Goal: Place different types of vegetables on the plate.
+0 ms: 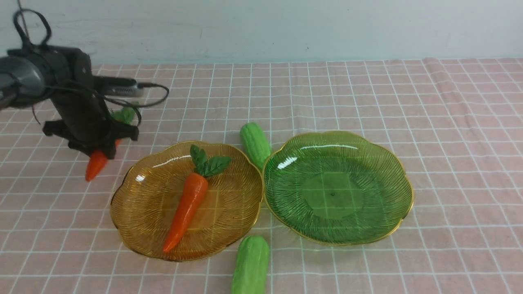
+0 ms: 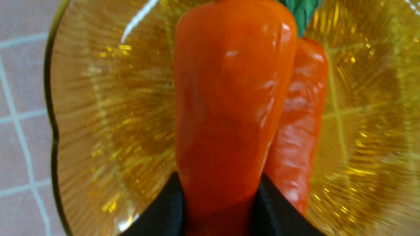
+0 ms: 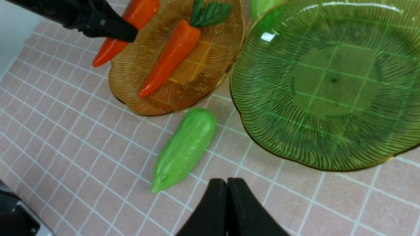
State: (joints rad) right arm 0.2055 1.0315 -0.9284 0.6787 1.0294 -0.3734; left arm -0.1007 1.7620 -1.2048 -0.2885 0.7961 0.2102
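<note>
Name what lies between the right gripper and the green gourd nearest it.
Nothing but bare pink checked cloth. The right wrist view shows it: the shut right gripper sits apart from the gourd, with only cloth across the gap.

Held carrot [image 1: 96, 163] and plated carrot [image 1: 186, 208] look like smooth, super glossy plastic. Near gourd [image 3: 183, 150] and far gourd [image 1: 255, 143]: bumpy, softer sheen. Amber plate [image 1: 135, 220] and green plate [image 1: 367, 196] are ribbed, see-through, shiny, gold-rimmed. Checked tablecloth [image 1: 449, 143] is matt, wrinkly fabric.
</note>
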